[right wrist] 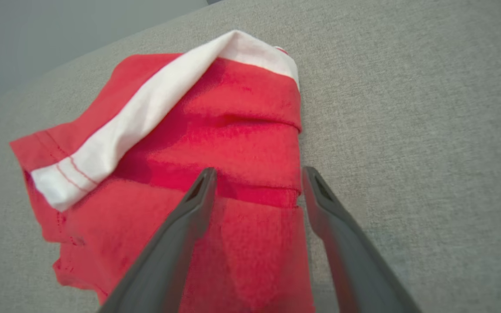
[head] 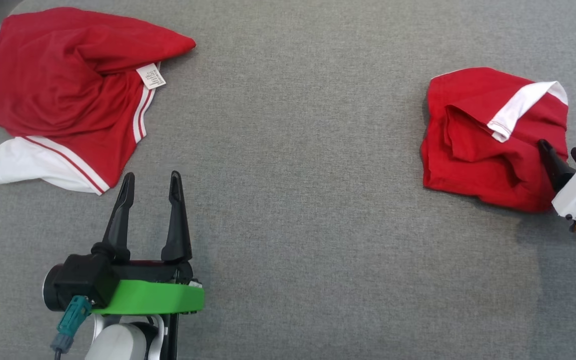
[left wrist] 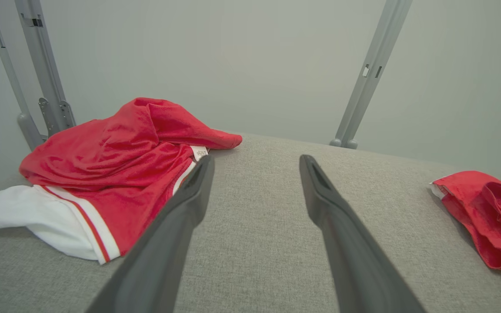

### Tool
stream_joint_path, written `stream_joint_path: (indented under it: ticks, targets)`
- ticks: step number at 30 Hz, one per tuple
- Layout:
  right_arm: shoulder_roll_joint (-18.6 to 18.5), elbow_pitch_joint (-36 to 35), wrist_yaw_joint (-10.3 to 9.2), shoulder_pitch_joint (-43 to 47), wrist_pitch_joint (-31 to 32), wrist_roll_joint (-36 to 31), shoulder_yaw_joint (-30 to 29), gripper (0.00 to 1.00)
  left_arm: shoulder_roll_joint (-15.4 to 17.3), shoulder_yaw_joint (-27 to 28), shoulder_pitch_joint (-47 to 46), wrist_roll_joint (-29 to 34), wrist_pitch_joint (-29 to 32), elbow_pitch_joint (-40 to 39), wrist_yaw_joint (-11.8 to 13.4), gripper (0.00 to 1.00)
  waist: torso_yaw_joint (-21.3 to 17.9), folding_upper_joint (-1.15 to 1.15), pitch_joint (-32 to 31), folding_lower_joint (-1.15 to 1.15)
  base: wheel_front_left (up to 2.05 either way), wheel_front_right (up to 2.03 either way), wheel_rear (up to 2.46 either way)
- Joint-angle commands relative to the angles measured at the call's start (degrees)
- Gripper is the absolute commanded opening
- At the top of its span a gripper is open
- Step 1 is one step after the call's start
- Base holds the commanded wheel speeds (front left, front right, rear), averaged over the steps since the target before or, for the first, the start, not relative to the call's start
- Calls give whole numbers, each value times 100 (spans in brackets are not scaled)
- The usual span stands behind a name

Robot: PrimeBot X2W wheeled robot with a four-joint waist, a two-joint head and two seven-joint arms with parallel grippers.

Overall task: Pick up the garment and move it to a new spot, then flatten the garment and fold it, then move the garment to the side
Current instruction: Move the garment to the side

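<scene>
A folded red garment (head: 473, 145) with a white band lies on the grey cloth-covered table (head: 308, 200) at the right. My right gripper (head: 559, 148) is open at its near right corner. In the right wrist view the gripper (right wrist: 258, 174) has its fingers on either side of the folded garment's (right wrist: 233, 130) right edge, with red cloth between them and no grip. A second red garment (head: 68, 85) with white trim and a tag lies crumpled at the far left. My left gripper (head: 152, 175) stands open and empty just short of it, also seen as gripper (left wrist: 257, 158) beside that garment (left wrist: 111, 161).
The table's far left corner curves off near the crumpled garment. Grey metal frame posts (left wrist: 363, 82) (left wrist: 46, 74) rise behind the table's far edge before a pale wall. The folded garment (left wrist: 485, 217) shows at the left wrist view's right edge.
</scene>
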Motion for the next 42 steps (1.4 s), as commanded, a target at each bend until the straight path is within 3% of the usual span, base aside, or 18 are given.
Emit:
stream_joint_path:
  ticks: [1, 9, 14, 15, 16, 22, 29, 35, 42]
  targets:
    - [10, 141, 2, -119, 35, -43, -87, 100, -34, 28, -117, 61, -25, 6, -31, 100, 130, 0, 96, 0, 0, 0, 0]
    - [9, 782, 2, -369, 48, -160, -492, 100, -133, 107, -147, 141, -23, 20, -90, 100, 334, 0, 204, 0, 0, 0, 0]
    - [262, 1167, 2, -443, 213, 347, -673, 100, -201, 170, -106, 178, -22, 35, -117, 100, 372, 0, 184, 0, 0, 0, 0]
    - [307, 1228, 2, -462, 217, 408, -705, 65, -212, 176, -104, 180, -22, 43, -127, 100, 371, 0, 178, 0, 0, 0, 0]
    - [322, 1273, 2, -496, 206, 472, -719, 0, -221, 178, -108, 187, -22, 57, -145, 100, 370, 0, 168, 0, 0, 0, 0]
    - [175, 1074, 2, -655, 501, 945, -524, 0, -300, 175, -152, 220, -22, 110, -198, 100, 399, 0, 14, 0, 0, 0, 0]
    - [-241, -41, 2, -897, 2027, 1572, -102, 0, -432, 222, 60, 223, -23, 259, -281, 100, 389, 0, -387, 0, 0, 0, 0]
    - [-106, -646, 2, -1391, 3423, 1457, -345, 0, -558, 211, 189, 270, -23, 350, -370, 100, 458, 0, -607, 0, 0, 0, 0]
    - [156, -998, 2, -1363, 4704, 1197, -515, 0, -641, 285, 288, 309, -23, 438, -468, 100, 641, 0, -783, 0, 0, 0, 0]
